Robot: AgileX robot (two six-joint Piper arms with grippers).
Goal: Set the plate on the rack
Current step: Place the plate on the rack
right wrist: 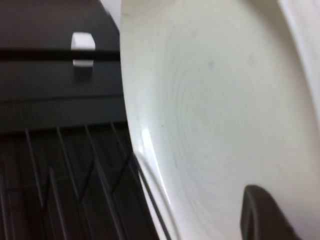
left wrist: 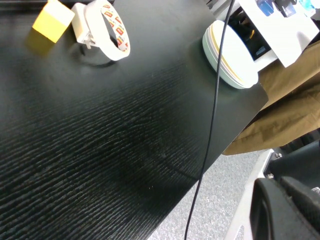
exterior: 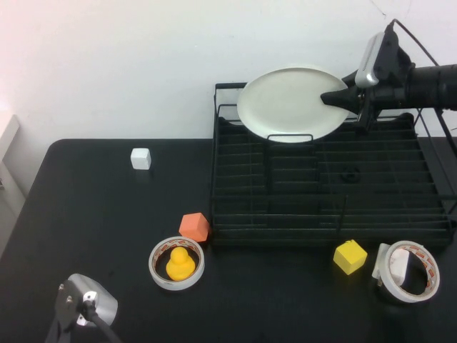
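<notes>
The white plate (exterior: 289,103) is tilted on edge over the back left part of the black wire rack (exterior: 328,230), its lower rim close to the rack's back rail. My right gripper (exterior: 332,98) comes in from the right and is shut on the plate's right rim. In the right wrist view the plate (right wrist: 220,110) fills most of the picture, with one dark fingertip (right wrist: 260,215) lying on its face and the rack wires (right wrist: 60,190) below. My left gripper (exterior: 75,314) is parked at the near left corner of the table, far from the rack.
A white cube (exterior: 141,158) sits left of the rack. An orange cube (exterior: 194,227) and a tape ring (exterior: 158,271) holding a yellow duck (exterior: 179,264) lie at the rack's near left corner. A yellow cube (exterior: 350,256) and a tape roll (exterior: 407,271) lie in front of it on the right.
</notes>
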